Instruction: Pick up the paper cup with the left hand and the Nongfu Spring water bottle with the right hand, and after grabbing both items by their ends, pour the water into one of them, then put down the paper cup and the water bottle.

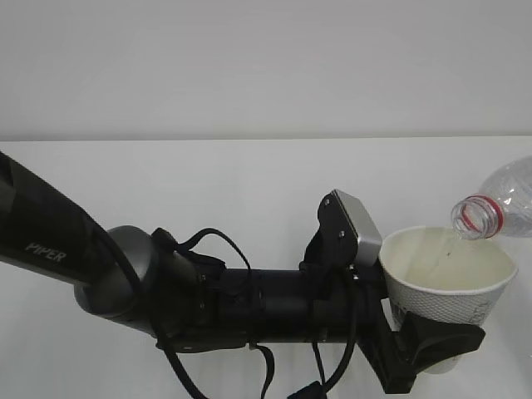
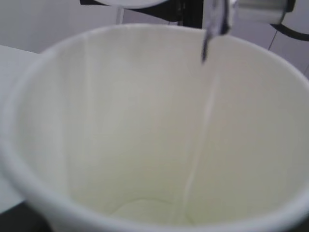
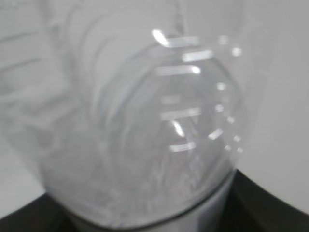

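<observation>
The left hand (image 1: 416, 349) reached in from the 9 o'clock side of the exterior view — a long black arm with "PIPER" on it, cables looped around it and a grey box (image 1: 356, 223) near the wrist. Its black fingers were closed around the lower part of the paper cup (image 1: 447, 278), holding it upright above the white table (image 1: 208, 191).

The cup sat toward 4 o'clock in that view. In the left wrist view the cup (image 2: 96, 121) filled almost the whole picture, and a thin stream of water (image 2: 205, 104) ran down its inner wall from 1 o'clock.

The Nongfu Spring water bottle (image 1: 499, 204) came in from 3 o'clock, tipped with its open mouth and red neck ring just over the cup's rim. The right wrist view showed the clear ribbed bottle (image 3: 145, 125) very close and blurry — dark parts of the right hand (image 3: 270, 203) showed beside its lower end, so it seemed to be gripping the bottle.
</observation>
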Controlling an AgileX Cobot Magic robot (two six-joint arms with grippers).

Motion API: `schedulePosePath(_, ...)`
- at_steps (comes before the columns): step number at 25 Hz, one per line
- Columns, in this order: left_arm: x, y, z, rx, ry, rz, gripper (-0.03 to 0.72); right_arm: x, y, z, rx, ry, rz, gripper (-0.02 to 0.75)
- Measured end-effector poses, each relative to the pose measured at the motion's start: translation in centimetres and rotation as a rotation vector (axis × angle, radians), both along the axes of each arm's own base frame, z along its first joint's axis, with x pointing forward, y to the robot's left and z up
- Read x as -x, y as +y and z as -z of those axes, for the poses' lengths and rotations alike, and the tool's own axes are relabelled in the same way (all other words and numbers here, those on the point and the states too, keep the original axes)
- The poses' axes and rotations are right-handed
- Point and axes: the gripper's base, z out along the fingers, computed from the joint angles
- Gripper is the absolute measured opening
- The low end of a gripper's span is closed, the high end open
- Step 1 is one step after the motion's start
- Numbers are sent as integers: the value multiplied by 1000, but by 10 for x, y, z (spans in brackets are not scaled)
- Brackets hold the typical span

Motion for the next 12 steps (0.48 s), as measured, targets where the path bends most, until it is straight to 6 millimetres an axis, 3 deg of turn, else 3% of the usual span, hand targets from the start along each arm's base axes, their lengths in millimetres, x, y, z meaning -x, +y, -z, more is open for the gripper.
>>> schedulePosePath(12,0,0,0,0,0,0,549,0,0,0,15,-1,-4,449)
